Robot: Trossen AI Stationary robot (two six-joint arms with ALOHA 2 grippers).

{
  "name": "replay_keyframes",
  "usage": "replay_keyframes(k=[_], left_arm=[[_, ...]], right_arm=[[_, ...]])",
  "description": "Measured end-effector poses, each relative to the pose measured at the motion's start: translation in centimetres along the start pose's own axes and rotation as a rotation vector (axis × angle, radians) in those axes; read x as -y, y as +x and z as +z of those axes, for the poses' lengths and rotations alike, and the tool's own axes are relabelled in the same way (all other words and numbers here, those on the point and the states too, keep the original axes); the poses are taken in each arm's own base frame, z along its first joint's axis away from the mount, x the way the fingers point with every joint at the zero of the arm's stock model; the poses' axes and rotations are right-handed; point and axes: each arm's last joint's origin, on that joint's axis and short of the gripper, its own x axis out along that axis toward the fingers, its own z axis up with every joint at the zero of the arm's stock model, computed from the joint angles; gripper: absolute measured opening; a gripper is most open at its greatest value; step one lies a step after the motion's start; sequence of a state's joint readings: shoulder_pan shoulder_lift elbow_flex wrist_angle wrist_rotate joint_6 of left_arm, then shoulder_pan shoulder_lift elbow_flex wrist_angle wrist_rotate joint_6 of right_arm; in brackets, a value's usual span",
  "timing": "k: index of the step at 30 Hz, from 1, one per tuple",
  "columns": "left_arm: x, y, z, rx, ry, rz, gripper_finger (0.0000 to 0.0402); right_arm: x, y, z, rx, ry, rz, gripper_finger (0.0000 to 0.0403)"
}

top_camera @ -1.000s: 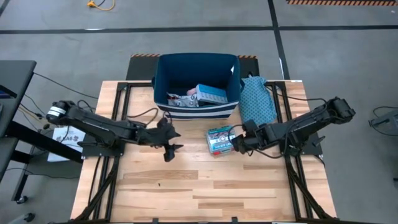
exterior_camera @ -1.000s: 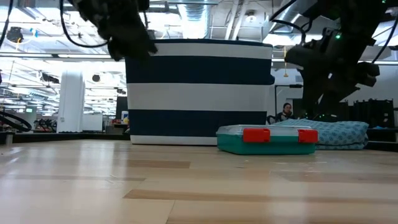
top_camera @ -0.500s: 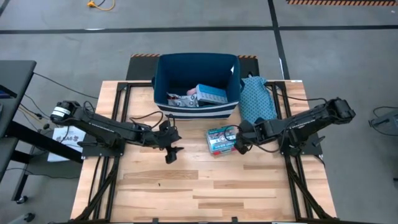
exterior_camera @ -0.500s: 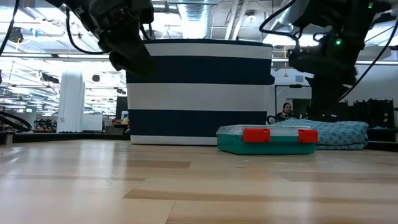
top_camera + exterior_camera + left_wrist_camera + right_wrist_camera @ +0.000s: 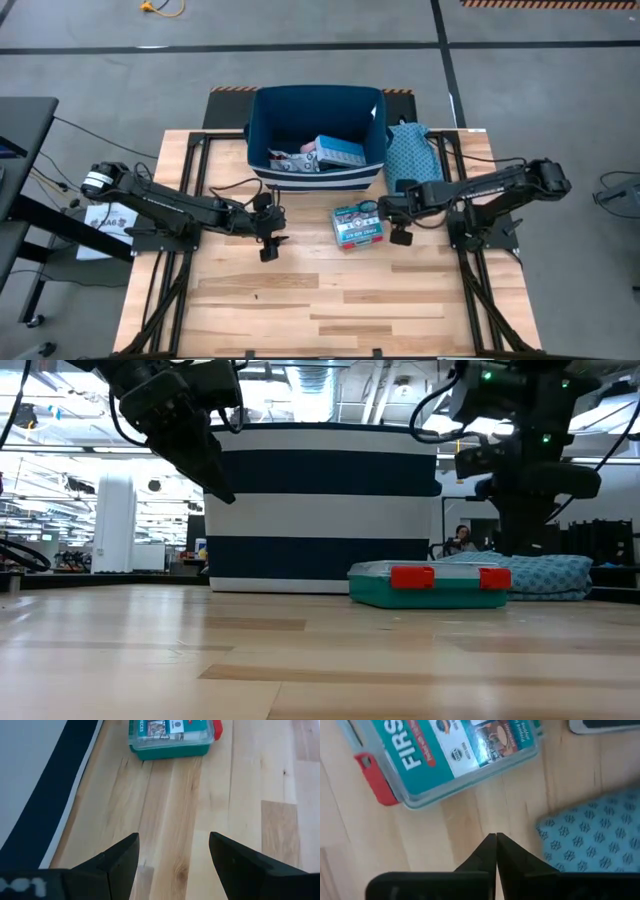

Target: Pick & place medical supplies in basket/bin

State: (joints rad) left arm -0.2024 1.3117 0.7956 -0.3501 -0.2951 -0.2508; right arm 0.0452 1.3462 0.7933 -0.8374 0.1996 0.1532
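Note:
The teal first-aid box with red clasps (image 5: pixel 357 225) lies flat on the wood table in front of the navy striped bin (image 5: pixel 318 100); the low view shows the box (image 5: pixel 430 584) before the bin (image 5: pixel 320 510). The bin holds a light blue box (image 5: pixel 340 150) and white packets (image 5: pixel 288 160). My right gripper (image 5: pixel 496 847) is shut with nothing in it, hovering over bare wood between the box (image 5: pixel 455 755) and the teal patterned cloth bag (image 5: pixel 590 830). My left gripper (image 5: pixel 172 852) hangs open above the table, left of the box (image 5: pixel 172 737).
The teal cloth bag (image 5: pixel 413 160) lies right of the bin, close behind my right arm (image 5: pixel 470 195). The bin's striped wall (image 5: pixel 35 805) runs beside my left gripper. Bare wood (image 5: pixel 320 300) stretches across the near half of the table.
My right gripper has shut on nothing. It has also turned at the wrist, beside the box's right end. My left gripper has tipped its fingers downward and shifted slightly toward the table's left. The box has stayed where it was.

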Motion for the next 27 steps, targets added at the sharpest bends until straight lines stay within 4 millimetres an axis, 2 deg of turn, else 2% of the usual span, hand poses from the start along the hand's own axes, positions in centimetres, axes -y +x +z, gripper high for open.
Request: replay_keyframes(k=[6, 14, 27], left_arm=[[0.0, 0.1, 0.1, 0.012, -0.003, 0.006, 0.0231], [0.9, 2.8, -0.5, -0.051, -0.028, -0.024, 0.0231], [0.6, 3.3, -0.3, -0.046, -0.03, -0.041, 0.0231]], right_arm=[[0.2, 1.4, 0.5, -0.04, -0.105, 0.036, 0.0001], [-0.7, 3.7, 1.2, -0.086, -0.162, 0.041, 0.0], [-1.1, 4.3, 2.0, -0.036, -0.281, 0.09, 0.0]])
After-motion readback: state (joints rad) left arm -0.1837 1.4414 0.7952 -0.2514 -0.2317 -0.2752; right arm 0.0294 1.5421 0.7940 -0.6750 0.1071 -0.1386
